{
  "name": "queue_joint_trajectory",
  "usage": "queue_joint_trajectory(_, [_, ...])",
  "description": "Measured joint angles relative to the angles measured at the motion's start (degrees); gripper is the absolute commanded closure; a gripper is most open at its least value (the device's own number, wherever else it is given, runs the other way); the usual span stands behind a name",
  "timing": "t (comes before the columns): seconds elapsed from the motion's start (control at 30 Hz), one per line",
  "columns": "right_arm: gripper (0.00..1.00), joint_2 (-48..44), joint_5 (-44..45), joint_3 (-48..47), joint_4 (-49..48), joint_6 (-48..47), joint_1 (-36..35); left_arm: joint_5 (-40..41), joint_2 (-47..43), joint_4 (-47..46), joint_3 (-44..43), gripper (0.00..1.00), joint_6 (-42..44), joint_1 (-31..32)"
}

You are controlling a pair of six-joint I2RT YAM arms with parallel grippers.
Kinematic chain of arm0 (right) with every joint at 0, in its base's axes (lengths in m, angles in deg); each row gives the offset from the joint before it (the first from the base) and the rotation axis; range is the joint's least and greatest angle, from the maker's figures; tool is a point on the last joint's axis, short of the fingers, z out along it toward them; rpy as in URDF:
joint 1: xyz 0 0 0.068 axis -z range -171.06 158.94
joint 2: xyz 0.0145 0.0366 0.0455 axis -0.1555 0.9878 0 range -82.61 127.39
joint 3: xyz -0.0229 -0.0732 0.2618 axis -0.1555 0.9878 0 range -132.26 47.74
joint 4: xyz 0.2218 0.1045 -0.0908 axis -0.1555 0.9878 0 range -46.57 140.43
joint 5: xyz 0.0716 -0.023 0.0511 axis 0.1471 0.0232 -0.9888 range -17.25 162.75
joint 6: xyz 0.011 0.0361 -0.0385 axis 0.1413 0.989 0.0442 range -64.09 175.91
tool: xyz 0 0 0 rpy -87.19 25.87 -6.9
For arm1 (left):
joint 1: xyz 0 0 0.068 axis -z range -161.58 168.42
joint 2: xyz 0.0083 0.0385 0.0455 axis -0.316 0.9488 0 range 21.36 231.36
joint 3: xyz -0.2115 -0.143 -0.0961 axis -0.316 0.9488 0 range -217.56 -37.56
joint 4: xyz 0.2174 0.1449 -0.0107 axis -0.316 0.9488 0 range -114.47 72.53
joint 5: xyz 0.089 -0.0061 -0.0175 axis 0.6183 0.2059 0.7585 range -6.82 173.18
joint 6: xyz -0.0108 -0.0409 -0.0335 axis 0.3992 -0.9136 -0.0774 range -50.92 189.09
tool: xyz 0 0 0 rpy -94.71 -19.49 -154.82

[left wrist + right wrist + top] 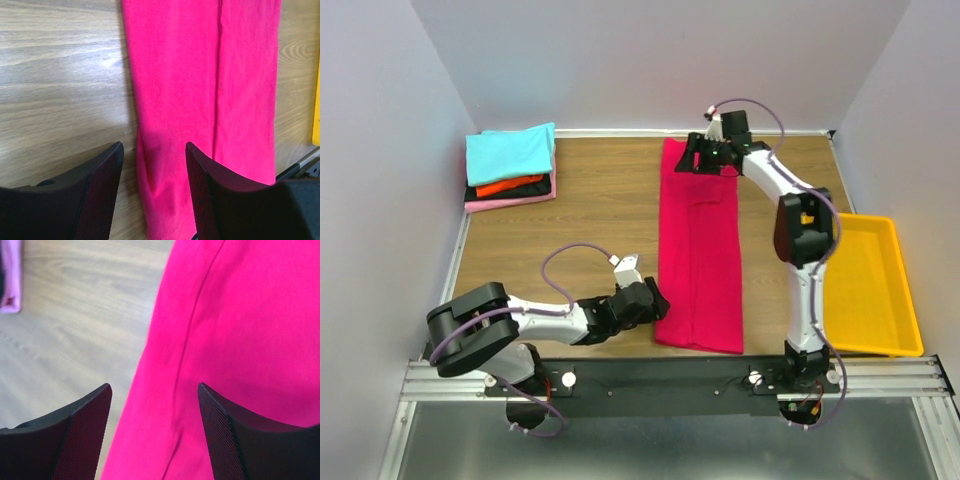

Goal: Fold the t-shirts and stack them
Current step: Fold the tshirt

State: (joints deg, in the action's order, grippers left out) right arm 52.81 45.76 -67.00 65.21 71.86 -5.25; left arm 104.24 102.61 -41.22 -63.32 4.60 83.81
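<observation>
Left fingers [102,185] and right fingers [85,430] both gape empty over edges of the crimson t-shirt [698,250].

The crimson t-shirt [698,250] lies flat, a long folded strip, at the bench [580,220] centre; the cyan-topped folded stack [510,168] sits at its far-left corner.

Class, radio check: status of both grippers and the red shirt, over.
Left gripper open, near end of red shirt. Right gripper open, far end. Shirt flat, long strip. Nothing blocking.
</observation>
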Motion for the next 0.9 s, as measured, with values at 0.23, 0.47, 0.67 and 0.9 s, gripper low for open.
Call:
queue_joint_trajectory(0.23, [0.23,-21.3,6.0,23.5,-6.7,1.2,-1.3,-0.1,-4.1,2.6,2.0,0.39,1.3,0.3])
queue_joint_trajectory(0.47, [0.24,-26.3,13.2,41.0,-11.6,3.3,-6.6,-0.1,-8.9,3.7,2.2,0.39,3.8,0.4])
queue_joint_trajectory(0.67, [0.25,-25.3,17.9,44.9,-11.9,4.0,-9.5,-0.4,-9.9,4.9,1.9,0.38,7.2,0.4])
queue_joint_trajectory(0.9, [0.25,-23.7,21.1,44.1,-14.3,4.0,-10.0,-0.4,-11.1,7.0,1.1,0.37,9.9,0.4])
